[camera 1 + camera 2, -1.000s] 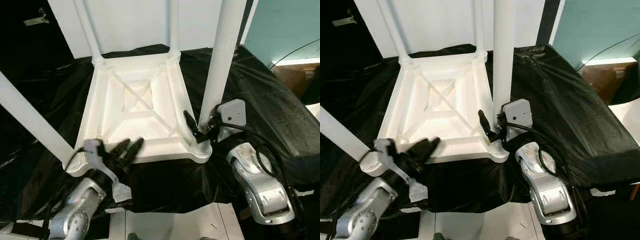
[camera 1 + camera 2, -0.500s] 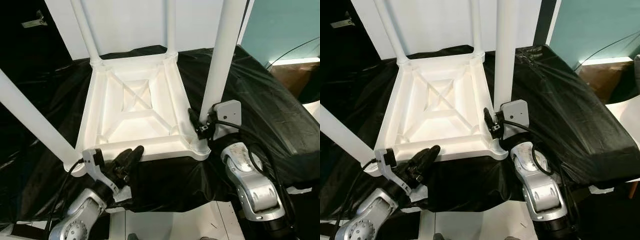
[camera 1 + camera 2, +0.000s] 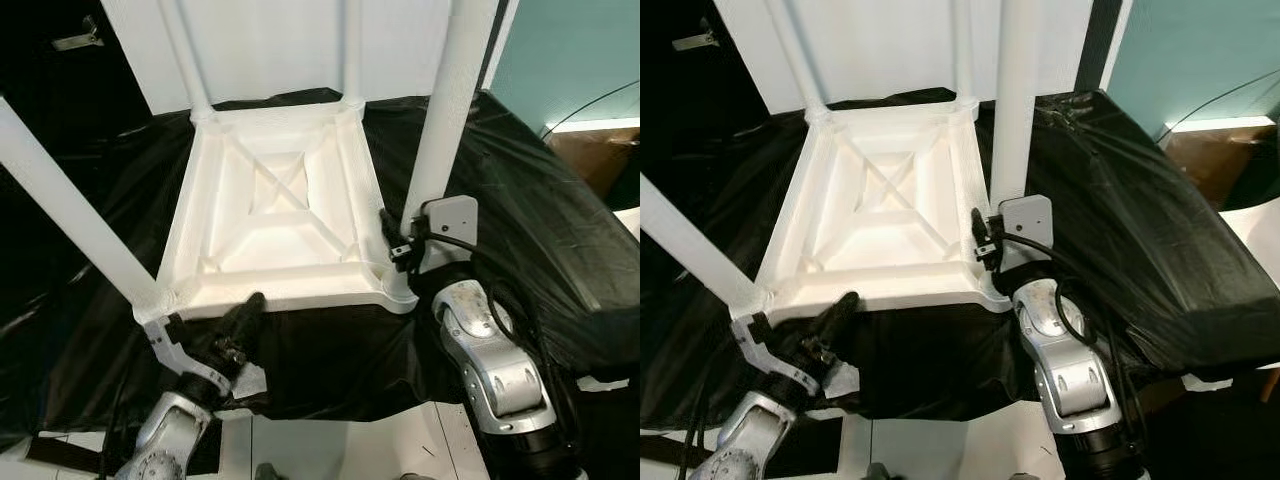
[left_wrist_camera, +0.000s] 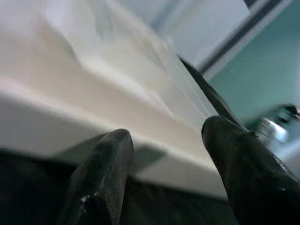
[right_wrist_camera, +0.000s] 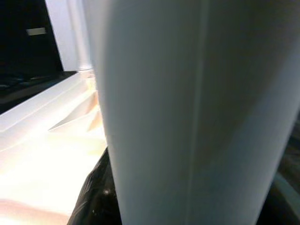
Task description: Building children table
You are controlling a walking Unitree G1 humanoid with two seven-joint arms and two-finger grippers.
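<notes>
Now the white children table (image 3: 275, 215) lies upside down on the bench covered with black sheet (image 3: 520, 200), its four legs pointing up. Compared with one second ago, the left pincer (image 3: 240, 318) has pulled back: then its fingers rested on the near rim of the table, and now they are just below and in front of that rim, pointing at it. In the left wrist view its two fingers (image 4: 101, 173) stand apart, with the table edge seen between them, so it holds nothing. The right pincer (image 3: 392, 240) stays at the foot of the near right leg (image 3: 445, 110); one black finger is on the inner side of the leg, beside the corner socket. The leg covers the other finger, so I cannot tell if it is clamped. I judge that the left arm has finished steadying the frame, while the right arm is still busy with seating this leg in its corner.
</notes>
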